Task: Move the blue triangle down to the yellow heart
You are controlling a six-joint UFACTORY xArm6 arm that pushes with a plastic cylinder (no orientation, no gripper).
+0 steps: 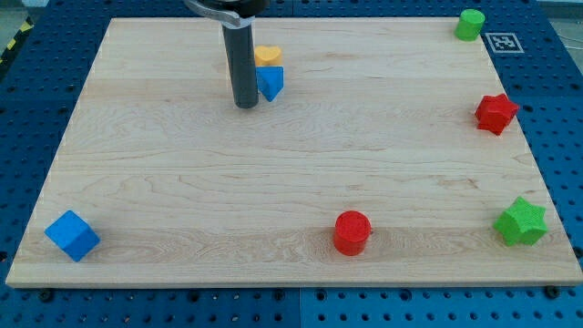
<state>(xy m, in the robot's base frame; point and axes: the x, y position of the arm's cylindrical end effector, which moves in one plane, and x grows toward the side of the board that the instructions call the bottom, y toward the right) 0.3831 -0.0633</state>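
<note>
The wooden board (291,173) fills most of the view, lying on a blue perforated table (27,82) that shows around its edges. My rod (243,64) comes down from the view's top at about 11 o'clock from the board's centre, and my tip (246,106) rests on the wood; it is a bare rod with no pincer, so nothing opens, closes or is held. The blue triangle (271,82) sits just at the tip's 2 o'clock, close against the rod's side, though I cannot tell whether they touch. The yellow heart (267,56) lies at the triangle's 12 o'clock, touching or nearly touching it, partly hidden by the rod. A blue cube (72,235) sits near the board's 8 o'clock corner. A green star (521,221) is at roughly 4 o'clock, a red star (496,113) at about 2 o'clock, a red cylinder (352,231) near 5 o'clock by the lower edge, and a green cylinder (470,25) in the far corner at 1 o'clock.
</note>
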